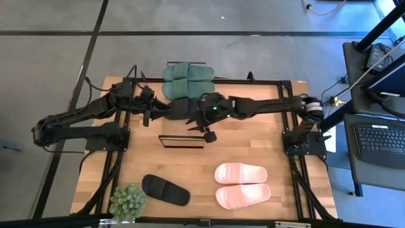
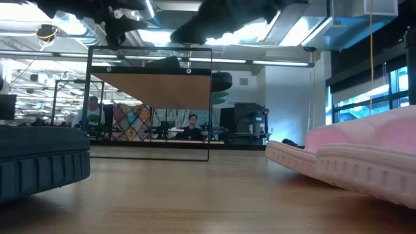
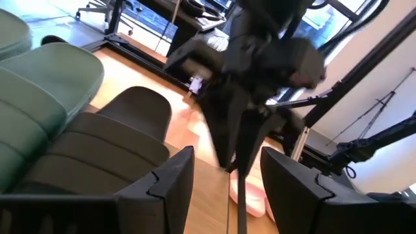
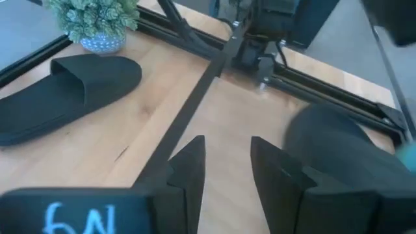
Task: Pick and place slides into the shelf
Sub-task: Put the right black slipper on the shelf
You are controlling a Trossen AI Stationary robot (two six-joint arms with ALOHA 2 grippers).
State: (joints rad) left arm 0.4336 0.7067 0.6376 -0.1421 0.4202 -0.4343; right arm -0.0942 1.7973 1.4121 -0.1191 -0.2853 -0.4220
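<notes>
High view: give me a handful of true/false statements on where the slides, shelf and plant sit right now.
1. The pink slides lie side by side on the table's near right part. True.
2. Two black slides lie together beside the potted plant. False: only one black slide lies there; a second dark slide sits under the two arms at the table's middle.
3. The green slides rest at the table's far edge. True.
4. A pink slide already sits on the shelf. False: both pink slides are on the tabletop, apart from the shelf.
5. The plant stands at the far right corner. False: it stands at the near left corner.
</notes>
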